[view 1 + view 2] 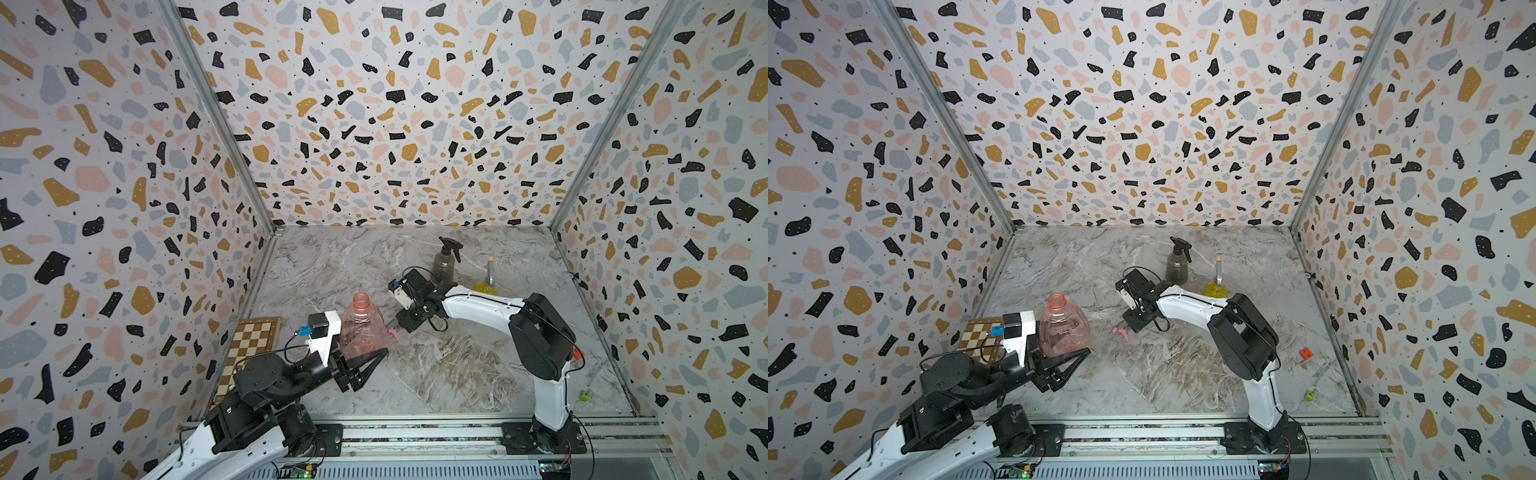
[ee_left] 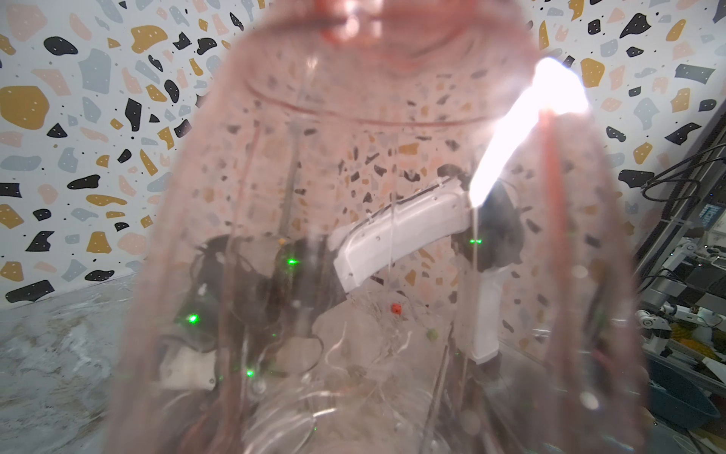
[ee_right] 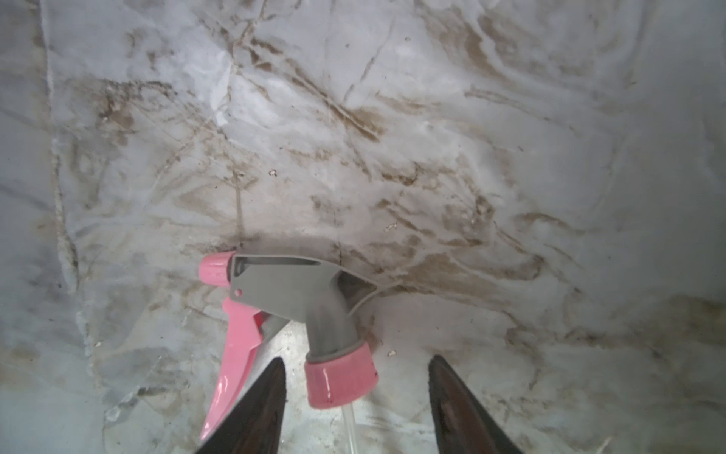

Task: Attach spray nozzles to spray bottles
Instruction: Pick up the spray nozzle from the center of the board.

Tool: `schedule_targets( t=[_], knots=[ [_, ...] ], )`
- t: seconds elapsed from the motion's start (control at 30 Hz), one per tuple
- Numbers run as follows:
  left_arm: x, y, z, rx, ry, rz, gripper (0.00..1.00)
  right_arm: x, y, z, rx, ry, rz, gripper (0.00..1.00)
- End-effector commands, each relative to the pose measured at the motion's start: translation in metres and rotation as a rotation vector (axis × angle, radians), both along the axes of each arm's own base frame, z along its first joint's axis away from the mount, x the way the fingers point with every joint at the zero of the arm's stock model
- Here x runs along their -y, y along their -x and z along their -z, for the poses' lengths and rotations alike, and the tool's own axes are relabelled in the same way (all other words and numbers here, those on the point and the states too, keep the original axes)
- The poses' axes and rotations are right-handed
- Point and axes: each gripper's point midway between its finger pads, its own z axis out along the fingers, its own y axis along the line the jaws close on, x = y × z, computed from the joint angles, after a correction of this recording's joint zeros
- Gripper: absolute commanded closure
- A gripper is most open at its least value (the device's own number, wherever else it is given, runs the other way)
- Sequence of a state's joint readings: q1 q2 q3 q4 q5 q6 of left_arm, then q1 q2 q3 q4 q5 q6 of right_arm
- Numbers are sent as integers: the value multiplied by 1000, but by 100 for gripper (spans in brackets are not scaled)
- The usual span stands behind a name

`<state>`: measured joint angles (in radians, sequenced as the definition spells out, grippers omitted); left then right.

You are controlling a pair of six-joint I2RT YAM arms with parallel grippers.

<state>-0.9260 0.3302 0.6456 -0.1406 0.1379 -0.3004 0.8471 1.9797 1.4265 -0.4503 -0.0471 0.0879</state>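
Pink bottle [image 1: 363, 328]; pink-grey nozzle [image 3: 290, 298]; marbled table [image 1: 436, 374].

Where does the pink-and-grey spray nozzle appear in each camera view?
Both top views: the pink-and-grey spray nozzle lies on the marble tabletop, beside the pink bottle.
Left wrist: not discernible; the pink bottle fills the picture.
Right wrist: lower centre, collar between the fingers of the right gripper.
Shared landmark: the marble tabletop.
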Motion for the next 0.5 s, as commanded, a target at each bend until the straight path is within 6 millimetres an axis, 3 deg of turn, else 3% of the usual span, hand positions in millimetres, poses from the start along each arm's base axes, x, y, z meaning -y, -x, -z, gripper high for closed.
schedule_targets(
  t=[0.0, 0.47],
  knots=[
    [-4, -1, -7, 34, 17, -17, 100, 6, 1, -1, 13, 71, -19, 40],
    [-6, 0, -7, 39, 19, -21, 100, 5, 0, 18, 21, 189, -57, 46]
  ],
)
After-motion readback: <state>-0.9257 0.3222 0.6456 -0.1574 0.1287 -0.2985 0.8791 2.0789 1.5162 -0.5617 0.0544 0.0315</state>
